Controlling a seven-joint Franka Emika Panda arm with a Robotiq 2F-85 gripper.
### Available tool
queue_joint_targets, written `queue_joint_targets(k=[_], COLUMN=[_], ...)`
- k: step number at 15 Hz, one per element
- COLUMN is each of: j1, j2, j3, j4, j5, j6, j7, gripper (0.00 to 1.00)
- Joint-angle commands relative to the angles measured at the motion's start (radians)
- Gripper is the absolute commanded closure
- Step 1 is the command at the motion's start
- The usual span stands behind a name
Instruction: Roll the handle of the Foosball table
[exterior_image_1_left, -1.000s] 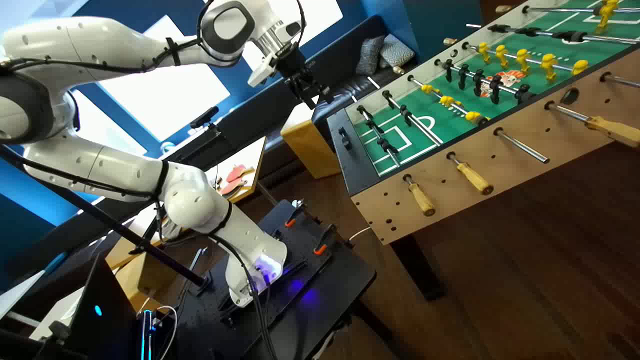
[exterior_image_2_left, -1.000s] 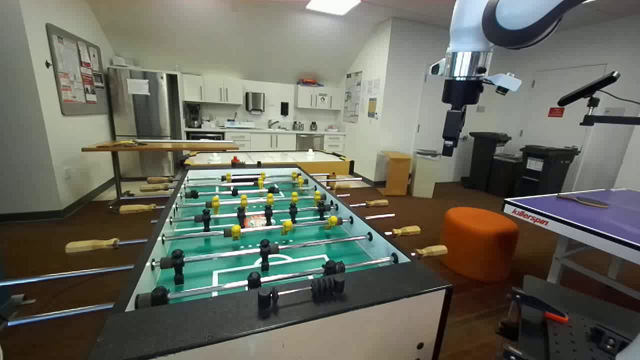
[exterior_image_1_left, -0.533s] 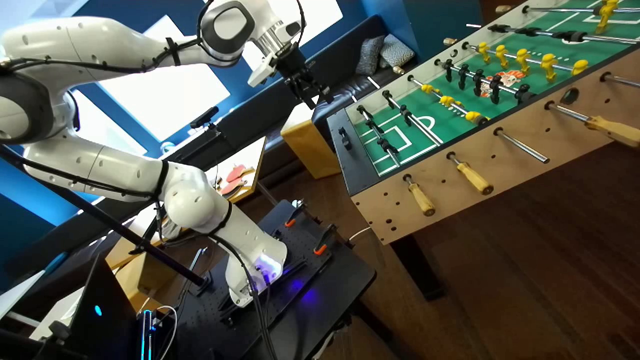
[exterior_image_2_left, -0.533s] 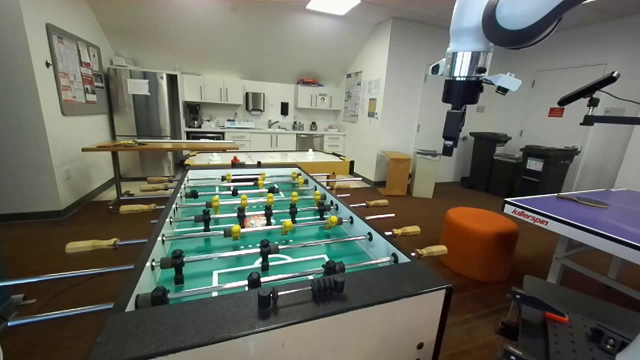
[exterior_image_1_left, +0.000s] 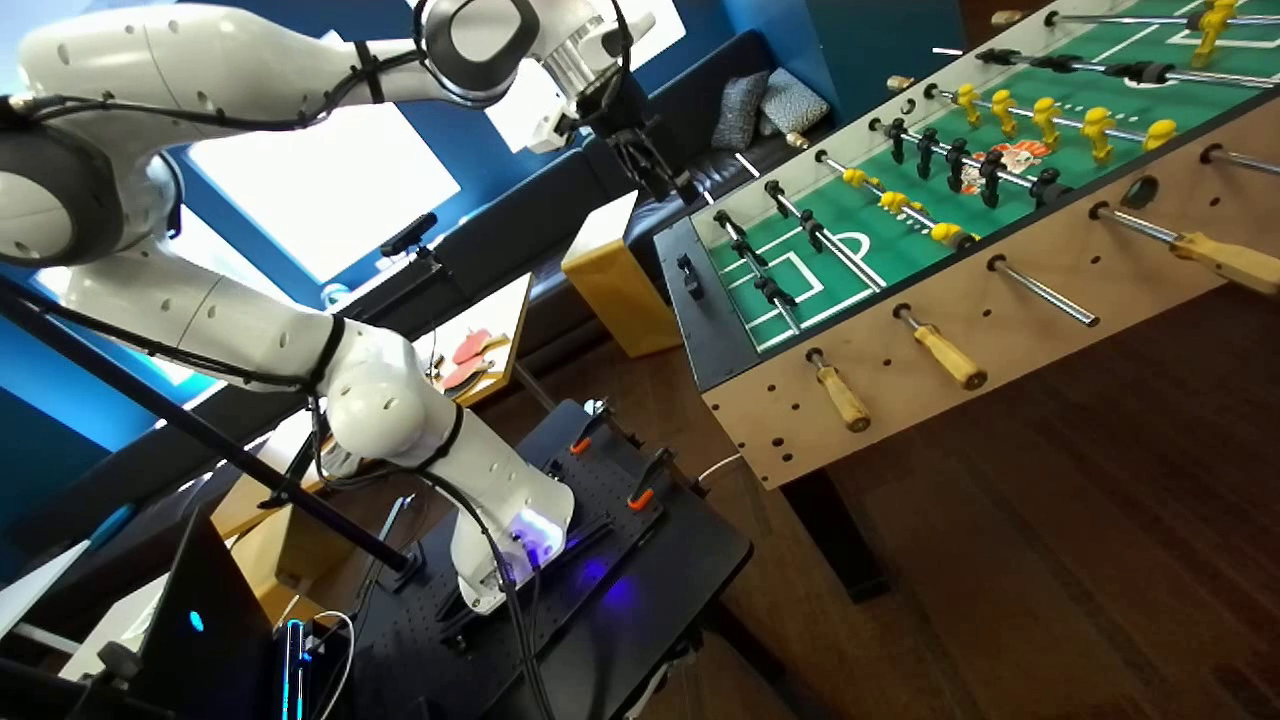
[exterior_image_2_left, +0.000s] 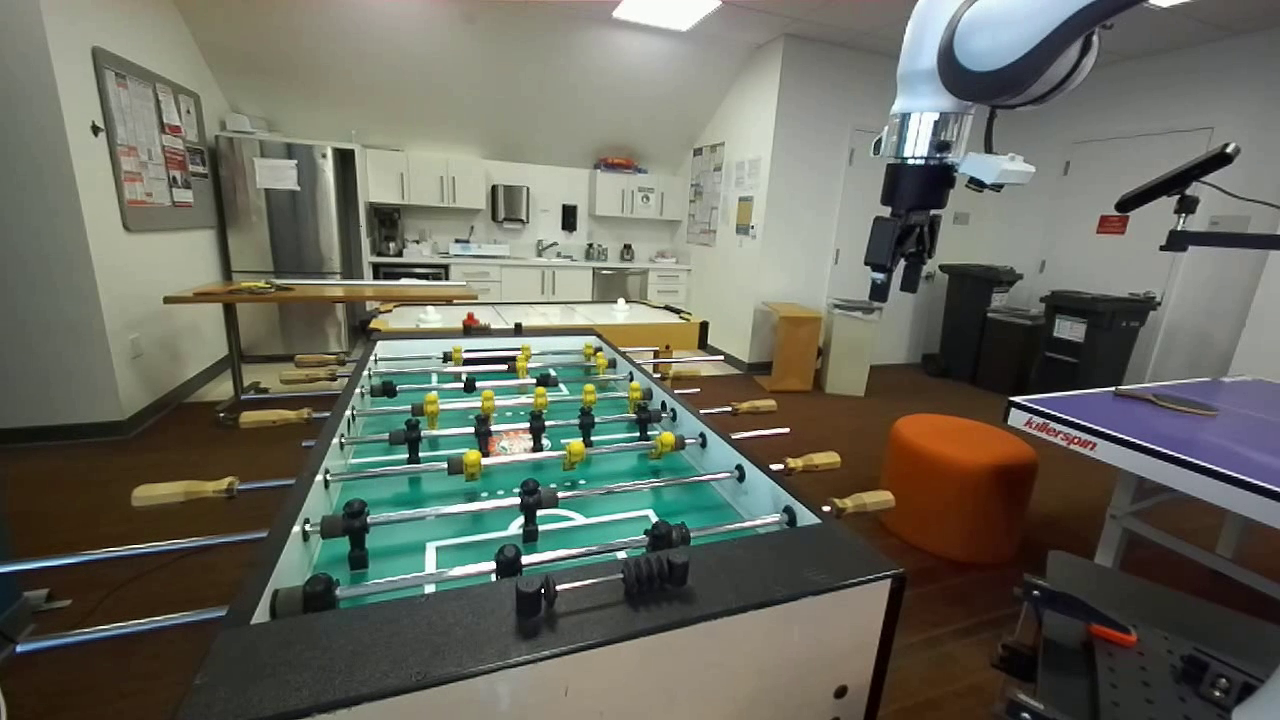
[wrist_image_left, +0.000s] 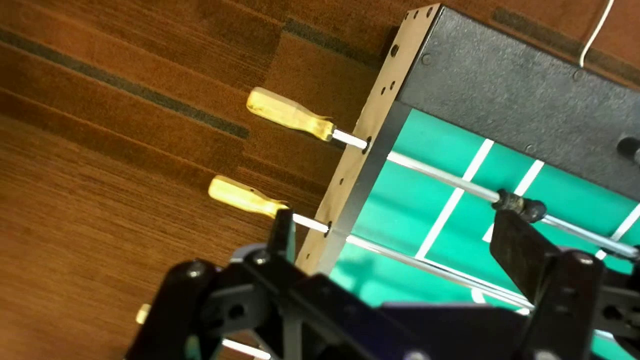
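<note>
The Foosball table has a light-brown side (exterior_image_1_left: 1000, 345), a green pitch and a black end top (exterior_image_2_left: 780, 580). Its corner shows in the wrist view (wrist_image_left: 490, 75). On that side, the end handle (wrist_image_left: 290, 112) and the second handle (wrist_image_left: 245, 195) are tan and stick out on metal rods. In an exterior view the end handle (exterior_image_1_left: 840, 395) and the second handle (exterior_image_1_left: 945, 358) hang over the floor. My gripper (wrist_image_left: 395, 225) is open with nothing between its fingers, high above the table's near end. The left finger covers the second handle's inner tip in the wrist view.
The arm stands on a black table (exterior_image_1_left: 690, 580) by the table's end. A bare rod (exterior_image_1_left: 1045, 292) juts out beyond the second handle. An orange stool (exterior_image_2_left: 957, 490) and a purple ping-pong table (exterior_image_2_left: 1190, 430) stand on the handle side. A wooden box (exterior_image_1_left: 620, 280) stands behind.
My gripper has moved toward the Foosball table, rightward in an exterior view, and has turned. Its two fingers now show apart where they overlapped before. The handles and rods have not moved.
</note>
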Motion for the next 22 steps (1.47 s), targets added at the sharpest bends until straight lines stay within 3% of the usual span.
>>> queue_joint_targets(k=[1,9,10,11,15,16,22], j1=[-0.051,-0.125,-0.124,-0.123,-0.122,-0.119,-0.122], j2=[0.166,0.443,0.450,0.418,0.453,0.453,0.510], j3=[-0.041,-0.105,-0.103,-0.105,-0.107,-0.113,-0.135], j4=[0.110,0.175,0.178,0.146,0.161,0.157,0.109], j5=[0.050,0.157,0.204,0.152,0.187,0.159,0.239], j6=[0.065,0.287,0.251,0.272,0.272,0.310,0.541], j7=[0.084,0.332,0.349,0.297,0.331,0.396,0.651], gripper=[0.00,0.00,0.00,0.00,0.00,0.00,0.00])
